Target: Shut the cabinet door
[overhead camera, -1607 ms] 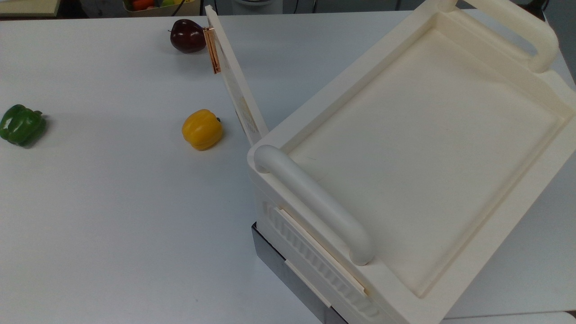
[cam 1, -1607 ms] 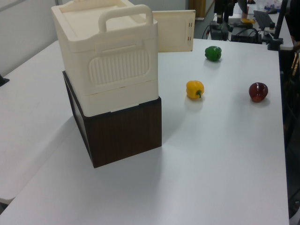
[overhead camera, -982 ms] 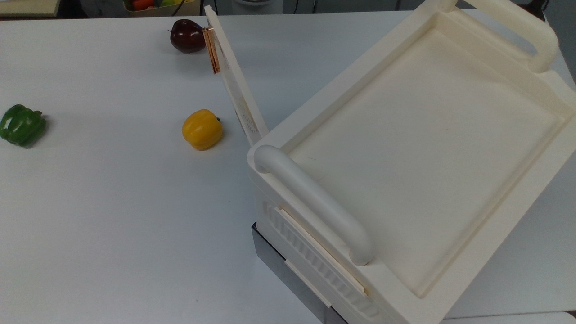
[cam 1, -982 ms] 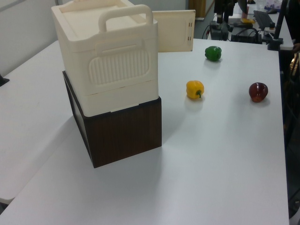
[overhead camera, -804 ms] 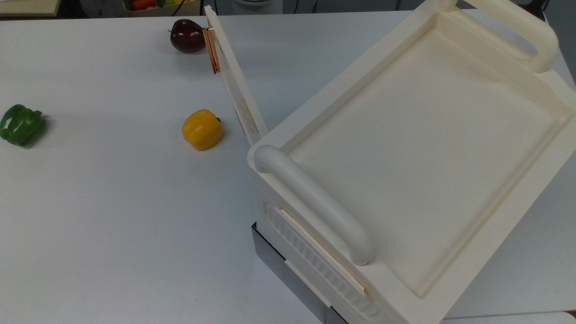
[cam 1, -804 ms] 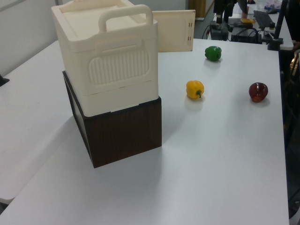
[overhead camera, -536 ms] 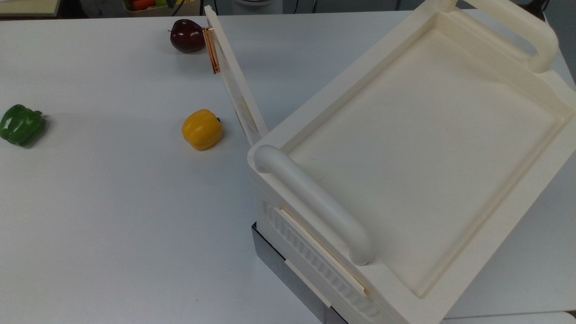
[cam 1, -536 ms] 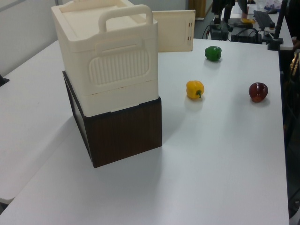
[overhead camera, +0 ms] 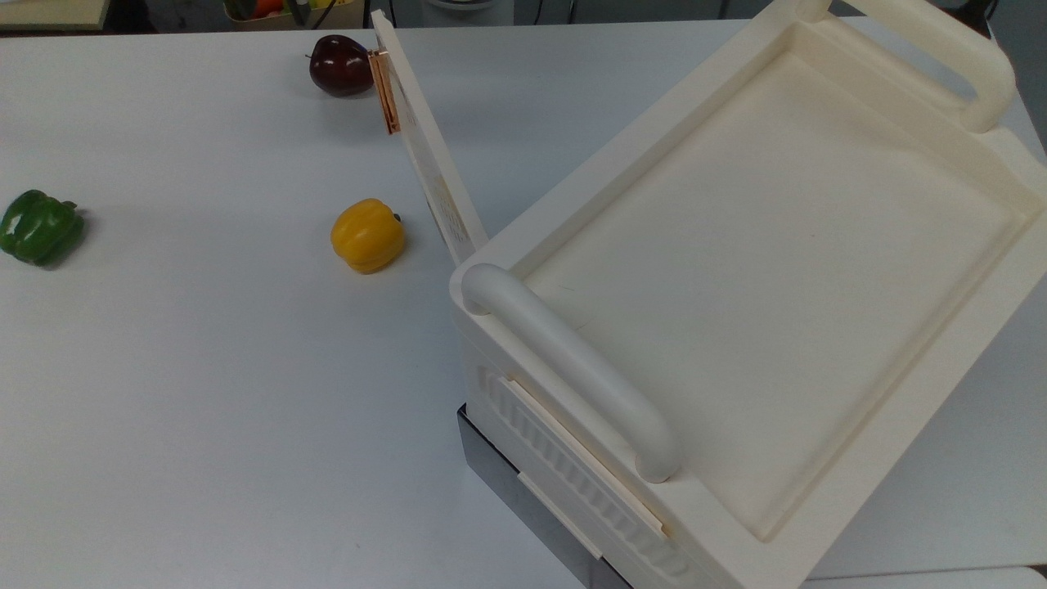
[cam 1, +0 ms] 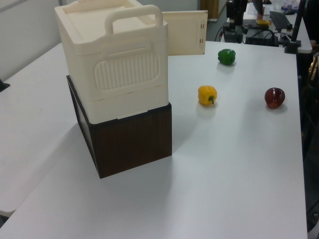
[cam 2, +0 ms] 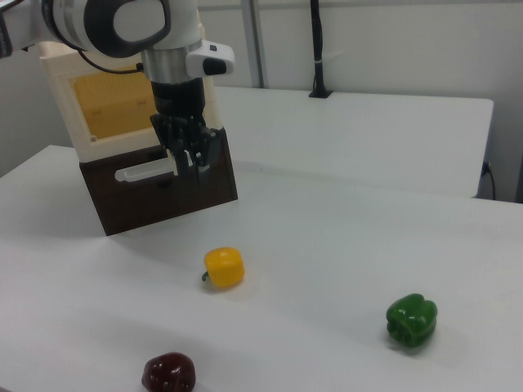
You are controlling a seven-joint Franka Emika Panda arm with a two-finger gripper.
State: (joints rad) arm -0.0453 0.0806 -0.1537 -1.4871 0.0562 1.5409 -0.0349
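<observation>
Door: the cabinet door [overhead camera: 425,155] is standing wide open, away from the cabinet [overhead camera: 761,270];
Gripper: the gripper [cam 2: 189,155] is hanging by it, jaws about half open, whether they're moving unclear;
Risk: a sideways nudge could shift the cabinet.

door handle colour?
Copper-coloured metal, on the cream cabinet door near its free edge; the handle shows best in the top view.

Cabinet [overhead camera: 761,270] — matt cream plastic

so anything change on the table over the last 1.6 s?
Nothing visibly moved. The cabinet door stands swung open off the cabinet at the same angle, and the yellow pepper, green pepper and dark red apple lie where they were.
</observation>
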